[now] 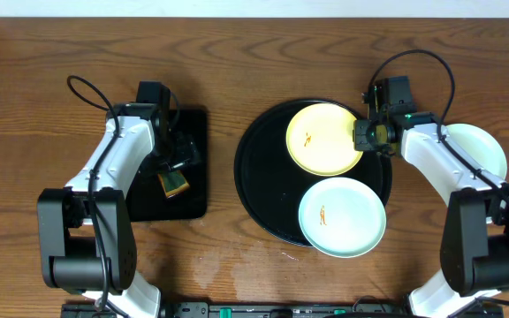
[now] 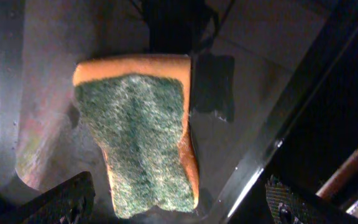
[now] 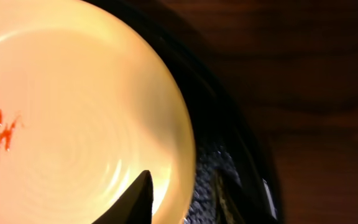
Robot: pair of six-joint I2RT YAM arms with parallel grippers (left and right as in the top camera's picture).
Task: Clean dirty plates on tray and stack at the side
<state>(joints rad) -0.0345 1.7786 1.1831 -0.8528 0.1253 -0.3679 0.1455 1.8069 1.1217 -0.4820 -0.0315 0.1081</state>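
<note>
2 white arms (image 1: 117, 155), black joints (image 1: 151, 95), looping black cables (image 1: 85, 88), green led (image 1: 407, 116)

Glossy tray (image 1: 263, 181), rough sponge (image 2: 135, 143), wood-grain table (image 1: 237, 53).

Orange-smeared yellow plate (image 1: 325, 139) and mint plate (image 1: 342, 216), black tray (image 1: 259, 177), green-orange sponge (image 2: 142, 143).

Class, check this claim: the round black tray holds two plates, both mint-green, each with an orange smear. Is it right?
No. Only the nearer plate is mint-green; the farther plate is pale yellow, as the overhead view shows. Both sit on the tray, each smeared.
</note>
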